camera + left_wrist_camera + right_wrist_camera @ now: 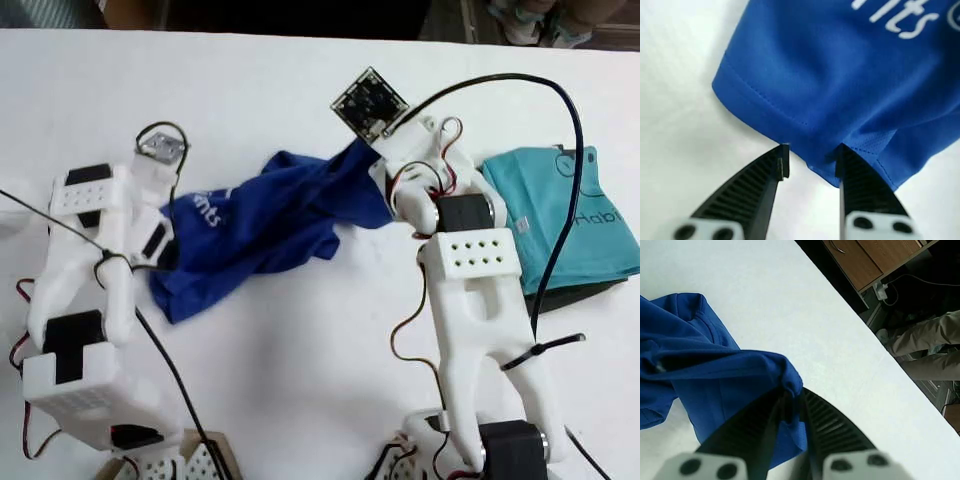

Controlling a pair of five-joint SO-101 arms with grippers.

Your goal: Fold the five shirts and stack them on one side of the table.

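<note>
A crumpled blue shirt with white print lies across the middle of the white table. My right gripper is shut on a pinched fold of the blue shirt at its right end, the cloth bunched between the black fingers. My left gripper stands open at the hem of the blue shirt, one finger on bare table, the other finger against the cloth edge. In the high view the left gripper sits at the shirt's left end.
A teal folded shirt rests on a dark one at the table's right side, beside the right arm. Cables loop over both arms. The table's far edge runs close behind the right gripper.
</note>
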